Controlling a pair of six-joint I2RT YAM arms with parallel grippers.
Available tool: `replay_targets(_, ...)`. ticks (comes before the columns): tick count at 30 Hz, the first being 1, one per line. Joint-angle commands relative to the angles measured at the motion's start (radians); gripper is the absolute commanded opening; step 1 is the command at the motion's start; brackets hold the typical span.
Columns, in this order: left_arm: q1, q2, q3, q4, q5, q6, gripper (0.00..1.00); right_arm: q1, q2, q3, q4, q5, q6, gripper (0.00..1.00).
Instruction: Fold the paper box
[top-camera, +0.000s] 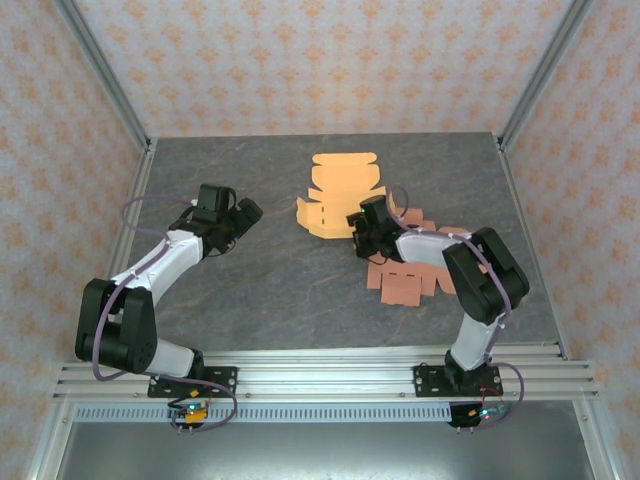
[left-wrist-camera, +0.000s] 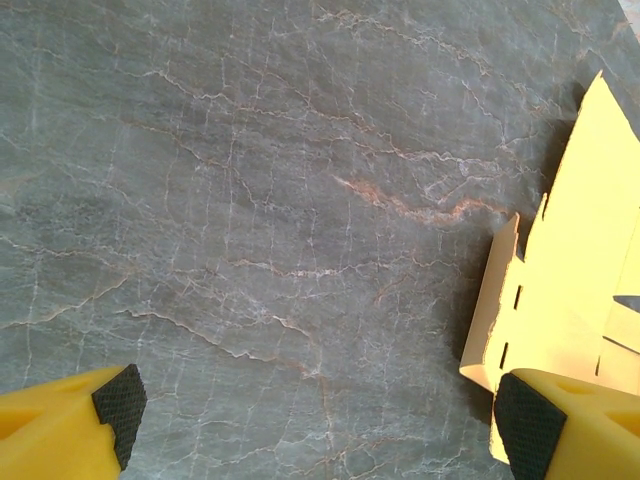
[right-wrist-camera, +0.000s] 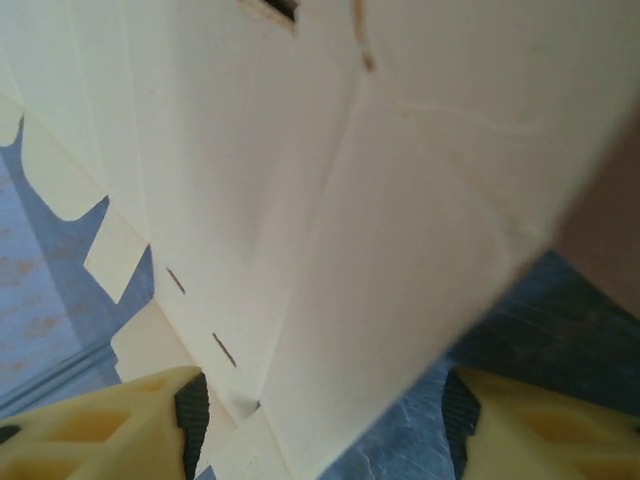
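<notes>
At the left gripper (left-wrist-camera: 320, 435): spread wide, nothing between the black pads (left-wrist-camera: 118, 405), only the grey veined table (left-wrist-camera: 250, 200) below. Just past the right-hand finger, near but seemingly apart from it, the left end of the yellow paper box (left-wrist-camera: 575, 290), mostly flat, with one slotted flap tilted up off the stone and casting a dark shadow. Seen from above, well out to the left of the sheet, pointing toward it over bare table.

At the right gripper (right-wrist-camera: 325, 425): held apart, straddling a raised panel of the pale card, which runs down between the two pads (right-wrist-camera: 192, 415). Left pad right against the card's lower edge, right pad clear of it with table showing between; cannot tell whether anything presses, and no pinch visible. Slits and notched tabs along the card's left side.

From above, lying in the middle of the table toward the far side, partly unfolded, near right edge under the right gripper. To the near right, touching or overlapping that edge, a single pinkish-brown card blank (top-camera: 400, 283) flat on the table beneath the right forearm
</notes>
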Motion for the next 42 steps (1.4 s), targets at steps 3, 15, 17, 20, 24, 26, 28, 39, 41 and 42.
replay_targets(3,-0.007,-0.041,-0.023,-0.017,-0.06,0.007,0.94,-0.003,0.059,0.014,0.147,0.063,0.023,0.35)
replay_targets(15,-0.007,-0.122,0.019,-0.104,-0.132,0.054,0.94,-0.007,-0.036,0.058,0.081,0.078,-0.356,0.0)
replay_targets(17,-0.006,-0.133,0.031,-0.112,-0.142,0.063,0.94,-0.008,-0.042,0.101,0.061,0.015,-0.496,0.0)
replay_targets(20,0.002,-0.165,0.079,-0.162,-0.165,0.086,0.94,-0.016,-0.045,0.182,-0.011,-0.124,-0.728,0.0)
replay_targets(24,0.002,-0.257,0.09,-0.159,-0.23,0.116,0.94,-0.014,-0.045,0.266,-0.132,-0.31,-1.063,0.0)
replay_targets(26,0.002,-0.306,0.068,-0.128,-0.256,0.124,0.94,-0.009,-0.03,0.346,-0.29,-0.385,-1.252,0.0)
replay_targets(28,0.002,-0.333,0.066,-0.137,-0.276,0.125,0.94,-0.002,-0.013,0.43,-0.463,-0.383,-1.429,0.0)
replay_targets(39,0.003,-0.335,0.017,-0.029,-0.175,0.165,0.94,-0.011,0.178,0.825,-1.146,-0.29,-2.181,0.0)
replay_targets(41,0.002,-0.327,0.002,0.033,-0.142,0.166,0.94,-0.011,0.211,0.886,-1.192,-0.232,-2.259,0.0)
replay_targets(42,0.001,-0.321,0.012,0.032,-0.136,0.173,0.94,-0.011,0.222,0.908,-1.204,-0.197,-2.295,0.0)
